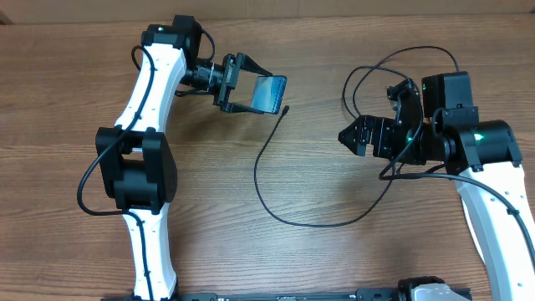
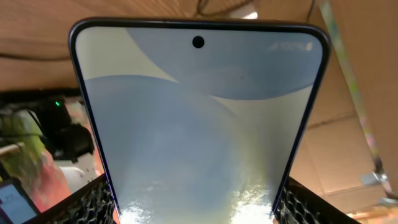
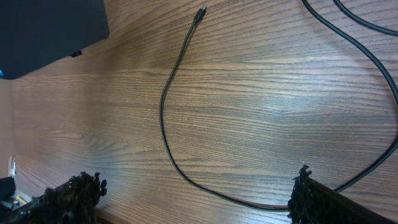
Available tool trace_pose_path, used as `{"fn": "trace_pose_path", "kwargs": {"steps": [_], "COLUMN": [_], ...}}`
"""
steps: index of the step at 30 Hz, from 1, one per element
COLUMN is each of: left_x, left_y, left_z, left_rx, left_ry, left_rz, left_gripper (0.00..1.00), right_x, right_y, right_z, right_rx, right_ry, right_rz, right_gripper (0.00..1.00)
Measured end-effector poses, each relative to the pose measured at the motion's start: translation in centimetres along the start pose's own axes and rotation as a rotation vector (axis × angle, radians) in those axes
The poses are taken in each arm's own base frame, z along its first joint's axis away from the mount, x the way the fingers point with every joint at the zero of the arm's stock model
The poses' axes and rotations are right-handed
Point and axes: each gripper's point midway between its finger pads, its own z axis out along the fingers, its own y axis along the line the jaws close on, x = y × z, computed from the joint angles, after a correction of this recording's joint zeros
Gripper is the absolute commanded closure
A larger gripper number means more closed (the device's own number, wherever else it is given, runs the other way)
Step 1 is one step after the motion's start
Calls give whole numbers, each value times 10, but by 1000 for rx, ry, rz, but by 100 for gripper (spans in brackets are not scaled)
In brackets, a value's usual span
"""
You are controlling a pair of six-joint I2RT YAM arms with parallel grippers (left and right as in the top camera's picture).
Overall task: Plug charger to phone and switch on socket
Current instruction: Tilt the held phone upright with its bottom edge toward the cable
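The phone [image 1: 269, 92] sits in the upper middle of the overhead view, held off the table [image 1: 334, 259] with its lit face tilted toward the left side of the frame. The left gripper [image 1: 255, 90] is clenched on it, one finger on each long edge. Only the left wrist view shows the screen up close: the phone [image 2: 199, 124] fills that frame, pale blue and cream, with a small round lens hole [image 2: 198, 42] near the top edge and the meshed fingers [image 2: 93, 202] pressing in at the bottom corners.

Just below and right of the phone in the overhead view lies the connector tip [image 1: 287, 109] of the charger [image 1: 261, 163], close to the phone but not touching it. The thin black cable runs down the middle of the frame, bends right in a wide curve, then climbs toward the right arm and loops above it.

The right wrist view shows that the right gripper [image 3: 194, 180] is spread wide, holding nothing, with the charger [image 3: 163, 112] flat on the wood and its connector tip [image 3: 201, 12] at the top edge. The cable passes right by the right-hand finger [image 3: 305, 199]. A dark slab [image 3: 50, 25] fills the upper left corner; I cannot tell what it is.

The left arm reaches up the left side and bends right; the right arm comes up from the lower right, its right gripper [image 1: 349, 135] pointing left.
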Motion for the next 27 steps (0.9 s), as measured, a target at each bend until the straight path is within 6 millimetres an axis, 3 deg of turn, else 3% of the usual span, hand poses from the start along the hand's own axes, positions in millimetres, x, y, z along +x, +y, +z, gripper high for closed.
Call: {"fn": "trace_pose_path", "kwargs": {"steps": [10, 27], "left_x": [19, 22], "left_y": [-9, -11], "left_z": [-1, -2], "left_rx": [53, 61], "left_ry": [112, 131], "left_rz": [-10, -22], "left_gripper": [40, 40], "right_x": [0, 0], "right_y": [0, 0], "right_z": [0, 0], "right_rx": [0, -1], "right_ry": [-2, -2], "right_rz": [0, 2], "right_gripper": [0, 0]}}
